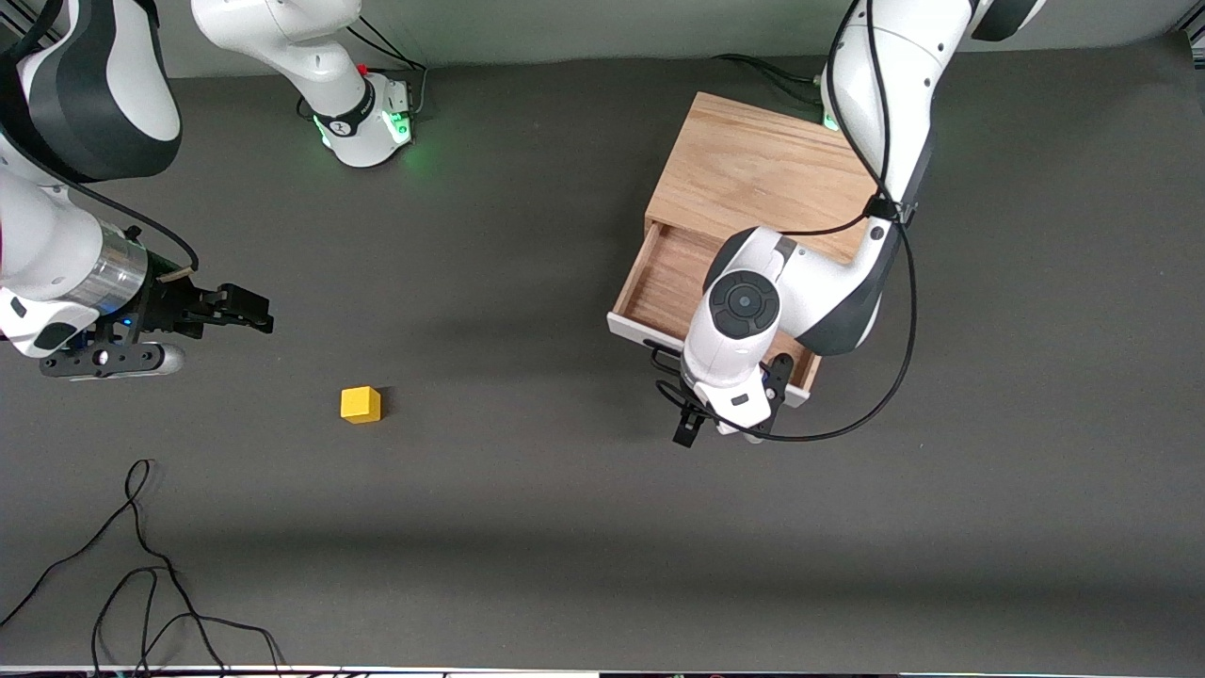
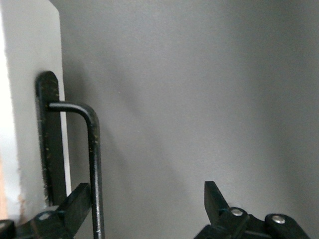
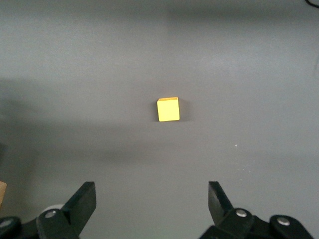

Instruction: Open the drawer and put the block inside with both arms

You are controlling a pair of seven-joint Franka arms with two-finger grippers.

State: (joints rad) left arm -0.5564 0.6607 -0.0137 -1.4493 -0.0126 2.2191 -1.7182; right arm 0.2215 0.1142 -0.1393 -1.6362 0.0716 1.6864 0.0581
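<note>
Drawer pulled partway out of the light oak box, wooden tray floor showing, white front panel facing the front camera. Left gripper sits right at that panel: fingers spread wide, one finger between the panel and the black wire handle, the other well out from it, so the handle bar stands inside the open gap near the first finger, nothing clamped. Can't tell if that finger touches the bar. Left arm comes down from its base by the box, over the box top and the open tray, wrist hiding part of the drawer

Block, small yellow cube, lies alone on the grey counter, well apart from the drawer, toward the right arm's end, a bit nearer the front camera than the drawer front. Right gripper has fingers fully apart and holds nothing; it hangs over bare counter near the block, on the side away from the drawer, not touching it. Right wrist view has the block centred ahead of the open fingers. Right arm enters at the counter's edge at its own end

Loose black cable lies on the counter, nearer the front camera than the block
</note>
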